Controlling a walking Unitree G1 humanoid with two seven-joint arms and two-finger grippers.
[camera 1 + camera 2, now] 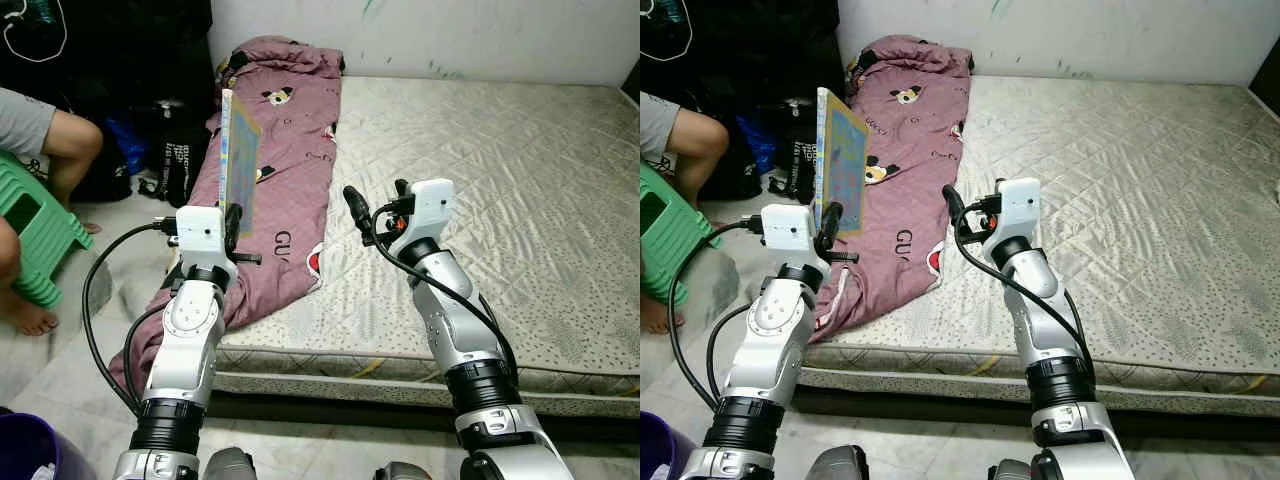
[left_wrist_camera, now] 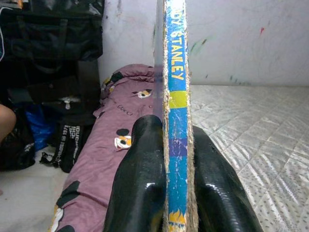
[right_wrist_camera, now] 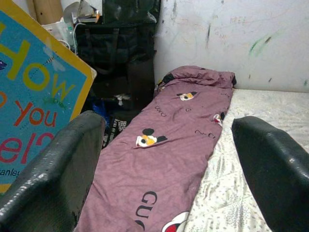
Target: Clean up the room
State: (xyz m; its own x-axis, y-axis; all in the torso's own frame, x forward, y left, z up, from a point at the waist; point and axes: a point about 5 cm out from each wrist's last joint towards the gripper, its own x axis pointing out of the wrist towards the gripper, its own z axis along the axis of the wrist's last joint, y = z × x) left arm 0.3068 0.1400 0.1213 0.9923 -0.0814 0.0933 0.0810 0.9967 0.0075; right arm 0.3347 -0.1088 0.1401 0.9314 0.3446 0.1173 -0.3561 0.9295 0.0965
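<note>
Bare quilted mattress (image 1: pixel 500 200) low on the floor, taking most of the scene, far edge against the white wall (image 1: pixel 450 30). Along the mattress's left edge, a mauve printed blanket (image 1: pixel 285 160), bunched at the far left corner and spilling over the near left corner toward the floor; probably left there unfolded, so likely still part of the tidying. Beyond the left edge, dark bags (image 1: pixel 150 120) stacked against the wall. At the far left of the floor, a seated person (image 1: pixel 40 130) on a green plastic stool (image 1: pixel 35 235), well apart from both arms. Purple bin rim (image 1: pixel 25 445) at the near left.

Held upright over the blanket near the mattress's left edge: a thin children's book (image 1: pixel 840 160), blue cover with a yellow border. Left gripper (image 2: pixel 176 159) clamped on the book's lower edge, one finger on each cover, spine facing the wrist camera; gripped edge-on, probably so the flat thing can be carried without flopping. Right gripper (image 3: pixel 169 159) raised over the mattress beside the blanket's right edge, fingers spread wide, carrying nothing, likely kept ready to steady the book or reach for the blanket.

Judged stage: book lifted and in transit, resting place not yet evident.
</note>
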